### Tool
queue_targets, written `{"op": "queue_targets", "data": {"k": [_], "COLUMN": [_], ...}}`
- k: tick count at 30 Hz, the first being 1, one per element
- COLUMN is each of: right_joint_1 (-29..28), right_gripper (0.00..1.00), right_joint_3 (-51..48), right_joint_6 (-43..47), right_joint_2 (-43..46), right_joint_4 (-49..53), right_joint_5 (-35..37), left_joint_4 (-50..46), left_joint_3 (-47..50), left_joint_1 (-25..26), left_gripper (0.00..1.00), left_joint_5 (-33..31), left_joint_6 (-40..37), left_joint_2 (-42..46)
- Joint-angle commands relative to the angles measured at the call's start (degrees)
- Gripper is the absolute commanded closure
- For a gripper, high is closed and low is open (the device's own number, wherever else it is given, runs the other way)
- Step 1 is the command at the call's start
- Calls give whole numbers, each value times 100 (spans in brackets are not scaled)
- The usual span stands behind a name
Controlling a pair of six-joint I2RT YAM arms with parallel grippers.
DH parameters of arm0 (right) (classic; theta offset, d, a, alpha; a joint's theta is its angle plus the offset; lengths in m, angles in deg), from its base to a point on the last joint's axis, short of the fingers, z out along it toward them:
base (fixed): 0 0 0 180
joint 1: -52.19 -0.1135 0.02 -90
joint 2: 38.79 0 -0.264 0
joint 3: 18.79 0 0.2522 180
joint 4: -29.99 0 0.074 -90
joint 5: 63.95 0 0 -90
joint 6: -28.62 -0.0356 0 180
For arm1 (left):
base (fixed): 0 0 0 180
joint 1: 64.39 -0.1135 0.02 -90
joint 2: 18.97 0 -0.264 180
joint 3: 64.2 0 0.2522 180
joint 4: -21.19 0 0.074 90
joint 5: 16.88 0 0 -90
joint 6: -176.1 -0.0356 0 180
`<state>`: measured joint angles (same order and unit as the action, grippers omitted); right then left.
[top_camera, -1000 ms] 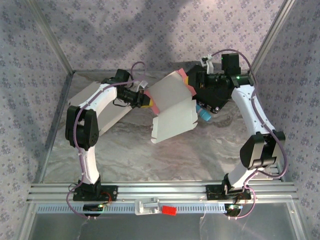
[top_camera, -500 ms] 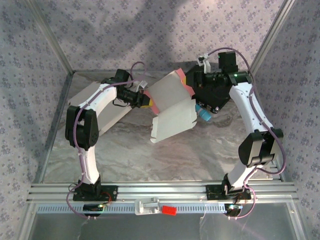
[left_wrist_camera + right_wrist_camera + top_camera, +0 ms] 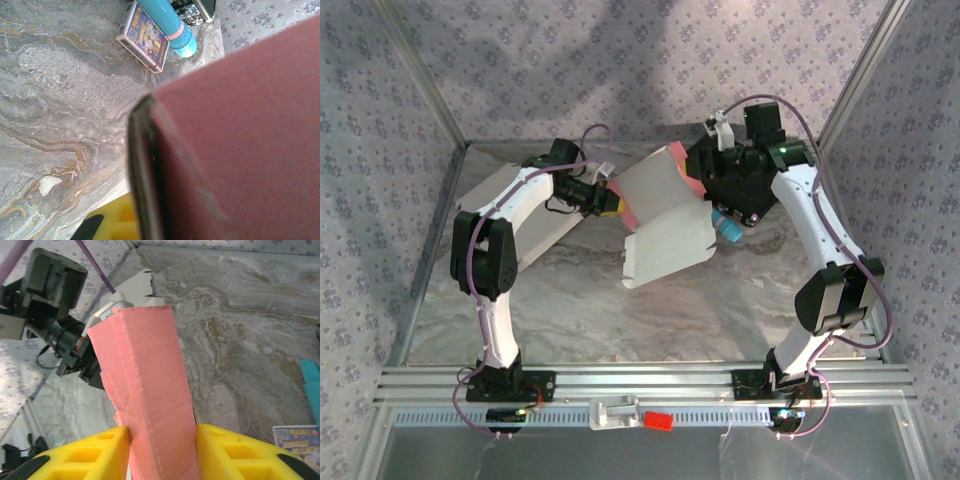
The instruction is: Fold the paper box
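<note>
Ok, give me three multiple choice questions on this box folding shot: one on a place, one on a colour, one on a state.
1. Where does the blue tube lie? A on the front rail; B on the table by the card pack; C hanging from a cable.
2. What colour are the pads of the right gripper? A yellow; B green; C white.
3. How is the right gripper? A open above the table; B shut on the blue tube; C shut on the paper box.
B, tube and pack lie together on the table; A, yellow foam shows; C, both pads press the pink flap.
</note>
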<state>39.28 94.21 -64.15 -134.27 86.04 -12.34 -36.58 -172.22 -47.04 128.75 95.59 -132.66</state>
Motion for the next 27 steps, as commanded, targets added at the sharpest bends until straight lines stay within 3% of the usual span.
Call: {"op": "queue_targets", "data": {"k": [1, 10, 21, 23, 27], "right_joint_1": [-203, -674, -652, -635, -378], "right_gripper": [60, 60, 58, 58, 58], "right_joint_3": [188, 206, -82, -180, -955], "right_joint_6": [263, 501, 479, 505, 52], "right_joint_2": [-54, 8, 231, 256, 428], "right_joint_4": [282, 424, 331, 318, -123], "right_joint_5": [677, 1988, 1724, 1767, 1673], "left_joint_4": [-97, -124, -233, -348, -510], "left_joint_3": [-240, -251, -261, -269, -60], "left_joint_1": [15, 15, 17, 21, 73], "left_gripper": [100, 100, 100, 100, 100], "left_joint_5": [160, 136, -15, -259, -1474], "left_joint_6": [-44, -44, -60, -115, -305], "left_joint_2": [75, 84, 49, 32, 194]}}
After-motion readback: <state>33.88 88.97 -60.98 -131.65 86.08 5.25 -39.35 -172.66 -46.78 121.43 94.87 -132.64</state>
